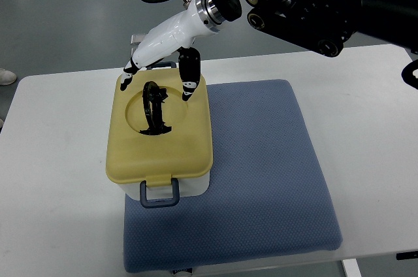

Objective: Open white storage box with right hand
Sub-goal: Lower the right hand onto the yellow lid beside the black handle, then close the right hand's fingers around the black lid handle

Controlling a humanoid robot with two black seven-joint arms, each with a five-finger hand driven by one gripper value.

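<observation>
Fingers (189, 81) of my right hand (163, 45) hang spread and relaxed over the far end of the storage box (160, 136), holding nothing; one black, white-tipped finger points down at the lid just right of the handle, another hooks over the far-left corner, though I cannot tell whether either truly touches. Nearest me, well below the fingertips, a grey-blue latch loop (160, 193) hangs from the box's front edge, closed against the white base. Above it the lid (183, 153) is smooth, pale yellow plastic with rounded corners and a circular recess where a black carrying handle (153, 110) stands up. Under the box and stretching right of the fingers lies a square blue cushion (261, 172) with a dimpled fabric weave, on a plain white table (59, 159). Beyond, the hand's glossy white shell meets a metal wrist ring and black arm.
</observation>
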